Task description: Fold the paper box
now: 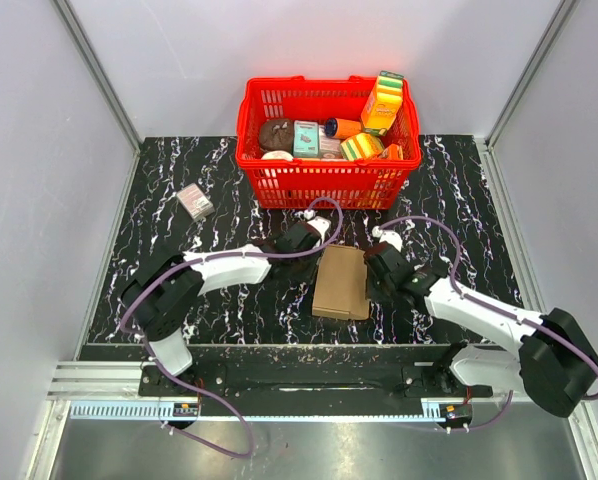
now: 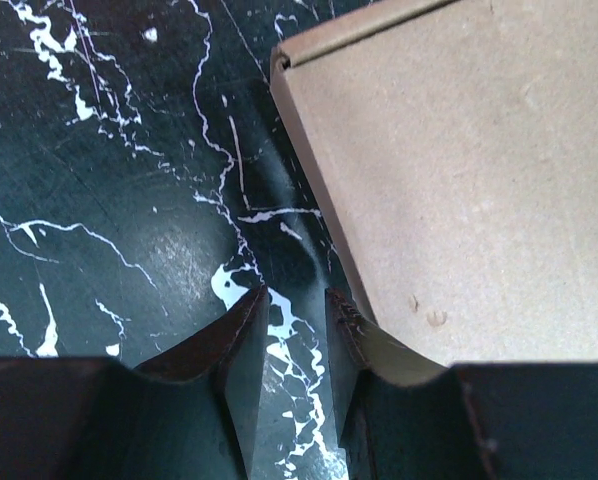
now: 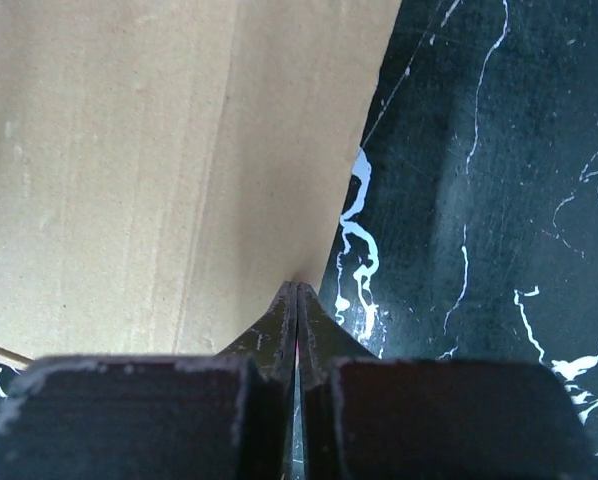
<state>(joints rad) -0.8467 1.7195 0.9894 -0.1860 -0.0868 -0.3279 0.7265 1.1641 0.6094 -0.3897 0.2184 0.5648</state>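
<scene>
One paper box lies flat mid-table, between two grippers. One red basket stands beyond it and one small grey-pink box sits far left; only the top view shows these. The left gripper is slightly parted and holds nothing, its right finger at the box's left edge. The right gripper is clenched, tips against the box's right edge.

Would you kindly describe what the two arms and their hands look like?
The left arm and right arm have white shells, bulky black joints and a looping mauve cable each. The left hand and right hand are black, with tapered wedge fingers.
</scene>
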